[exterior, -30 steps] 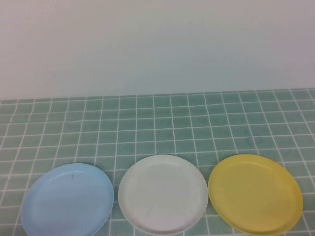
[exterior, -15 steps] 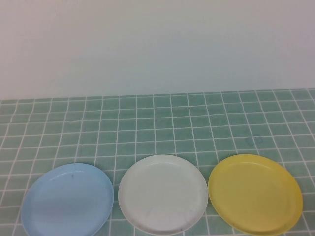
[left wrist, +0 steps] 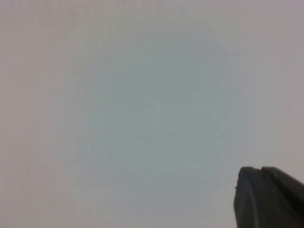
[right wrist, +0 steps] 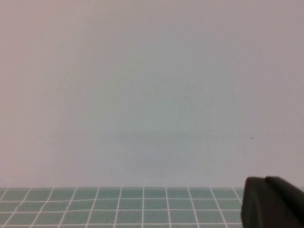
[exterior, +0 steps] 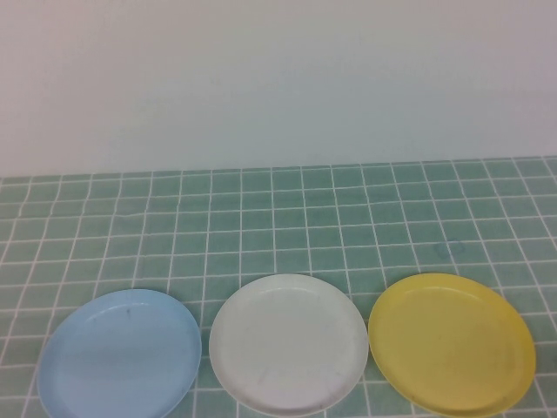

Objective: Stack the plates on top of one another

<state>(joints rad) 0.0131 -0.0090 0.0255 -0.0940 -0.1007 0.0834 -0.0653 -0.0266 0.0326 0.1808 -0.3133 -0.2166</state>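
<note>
Plastic plates, light blue [exterior: 119,355], white [exterior: 288,344] and yellow [exterior: 452,342], lie unstacked along the lower frame edge on the tiled table [exterior: 278,218], probably light, stiff, best gripped by the rim; left hand [left wrist: 268,197] and right hand [right wrist: 271,202] are pressed together, clear of them.

Only dark, matte black fingertip pieces with rounded corners are showing, the left gripper [left wrist: 268,197] appearing as a blunt block with a faint seam down it, the right gripper [right wrist: 271,202] looking alike.
</note>
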